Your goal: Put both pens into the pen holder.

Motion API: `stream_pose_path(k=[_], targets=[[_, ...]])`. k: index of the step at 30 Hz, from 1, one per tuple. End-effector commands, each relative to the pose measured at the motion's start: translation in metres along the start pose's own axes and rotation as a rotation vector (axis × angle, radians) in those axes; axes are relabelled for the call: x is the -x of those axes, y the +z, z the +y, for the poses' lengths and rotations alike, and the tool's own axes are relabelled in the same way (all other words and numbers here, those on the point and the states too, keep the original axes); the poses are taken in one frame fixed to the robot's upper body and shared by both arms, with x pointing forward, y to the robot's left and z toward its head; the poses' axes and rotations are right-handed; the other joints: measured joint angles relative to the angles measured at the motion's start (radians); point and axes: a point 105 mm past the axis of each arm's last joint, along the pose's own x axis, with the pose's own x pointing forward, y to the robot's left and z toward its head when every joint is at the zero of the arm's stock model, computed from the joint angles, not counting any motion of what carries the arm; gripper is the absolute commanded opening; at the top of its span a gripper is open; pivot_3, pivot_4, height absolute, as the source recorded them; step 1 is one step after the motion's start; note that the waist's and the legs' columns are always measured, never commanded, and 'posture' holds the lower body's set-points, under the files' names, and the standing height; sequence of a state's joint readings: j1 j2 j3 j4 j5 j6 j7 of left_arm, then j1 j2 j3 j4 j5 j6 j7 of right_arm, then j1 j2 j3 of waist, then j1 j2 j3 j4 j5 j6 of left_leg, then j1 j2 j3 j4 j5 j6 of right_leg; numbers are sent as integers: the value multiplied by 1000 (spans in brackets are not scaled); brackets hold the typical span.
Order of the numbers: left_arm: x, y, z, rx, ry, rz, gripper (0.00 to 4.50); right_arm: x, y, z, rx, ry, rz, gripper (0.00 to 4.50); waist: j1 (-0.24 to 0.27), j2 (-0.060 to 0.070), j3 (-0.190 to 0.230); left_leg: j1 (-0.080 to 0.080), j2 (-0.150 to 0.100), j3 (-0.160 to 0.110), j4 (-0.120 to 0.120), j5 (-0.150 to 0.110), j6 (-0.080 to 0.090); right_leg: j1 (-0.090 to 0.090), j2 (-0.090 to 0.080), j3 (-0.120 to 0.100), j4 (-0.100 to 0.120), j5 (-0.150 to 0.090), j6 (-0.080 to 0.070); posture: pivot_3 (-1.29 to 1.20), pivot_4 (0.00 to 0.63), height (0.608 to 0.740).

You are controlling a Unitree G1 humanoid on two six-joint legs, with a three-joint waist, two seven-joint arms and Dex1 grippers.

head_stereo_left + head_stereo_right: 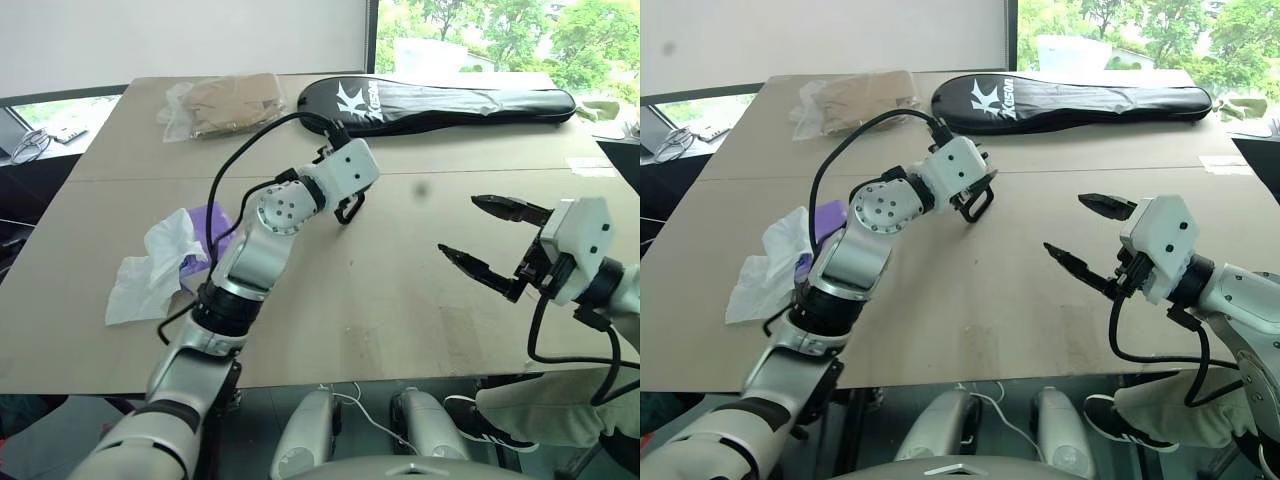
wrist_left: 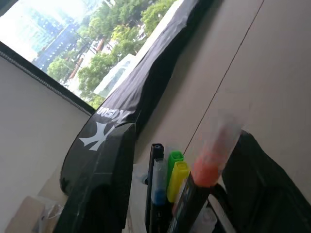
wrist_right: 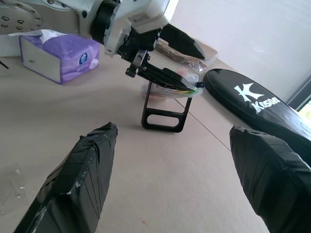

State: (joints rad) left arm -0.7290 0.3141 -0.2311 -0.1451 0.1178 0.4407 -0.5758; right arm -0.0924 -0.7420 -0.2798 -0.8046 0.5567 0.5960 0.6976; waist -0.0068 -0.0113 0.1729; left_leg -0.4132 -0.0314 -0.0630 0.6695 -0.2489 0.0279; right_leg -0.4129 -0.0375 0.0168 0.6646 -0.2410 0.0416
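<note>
Across the table (image 1: 400,300), the pens (image 2: 194,194) look dropped into the holder (image 3: 165,104), left gripper (image 3: 167,58) spread around them at twelve o'clock, right gripper (image 1: 490,240) wide, empty.

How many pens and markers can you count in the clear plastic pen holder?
5, side by side in the clear plastic pen holder: a black-tipped pen, a blue pen, a green marker, a yellow marker and an orange-ended pen. Others may be hidden behind them.
</note>
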Motion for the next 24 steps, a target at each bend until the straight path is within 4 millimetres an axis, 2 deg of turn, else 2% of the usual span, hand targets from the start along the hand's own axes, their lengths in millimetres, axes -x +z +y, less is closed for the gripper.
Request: stream_pose_path(k=[1, 7, 9, 11, 16, 24], targets=[[22, 35, -4, 278, -93, -186, 2826, 2, -6, -1, 12, -6, 25, 3947, -2, 0, 0, 0, 0, 0, 0, 0, -1, 0, -1, 0, 0, 0, 0, 0, 150, 740], [67, 10, 5, 549, -137, -132, 2826, 16, -45, -11, -48, -103, 145, 3947, -7, 0, 0, 3, 1, 1, 0, 0, 0, 0, 0, 1, 2, 0, 0, 0, 150, 740], [87, -7, 2, 573, -133, -74, 2826, 24, -60, -15, -59, -150, 187, 3947, -7, 0, 0, 3, 1, 1, 0, 0, 0, 1, 1, 1, 2, 0, 0, 0, 150, 740], [108, -23, -5, 622, -141, -18, 2826, 33, -73, -16, -75, -179, 224, 3947, -7, 0, 0, 4, 1, 3, 0, 0, 0, 1, 1, 3, 2, 0, 0, 0, 150, 740], [144, -51, -28, 658, -155, 116, 2826, 47, -92, -15, -90, -203, 275, 3947, 1, 0, 0, 4, 1, 3, 0, 0, 0, 2, -2, 6, 2, 0, 0, 0, 150, 740], [157, -59, -52, 630, -146, 168, 2826, 44, -101, -11, -107, -211, 260, 3947, 11, 0, 0, 16, 2, 2, -2, -1, 0, 14, -3, 6, -2, -3, -5, 0, 150, 740]])
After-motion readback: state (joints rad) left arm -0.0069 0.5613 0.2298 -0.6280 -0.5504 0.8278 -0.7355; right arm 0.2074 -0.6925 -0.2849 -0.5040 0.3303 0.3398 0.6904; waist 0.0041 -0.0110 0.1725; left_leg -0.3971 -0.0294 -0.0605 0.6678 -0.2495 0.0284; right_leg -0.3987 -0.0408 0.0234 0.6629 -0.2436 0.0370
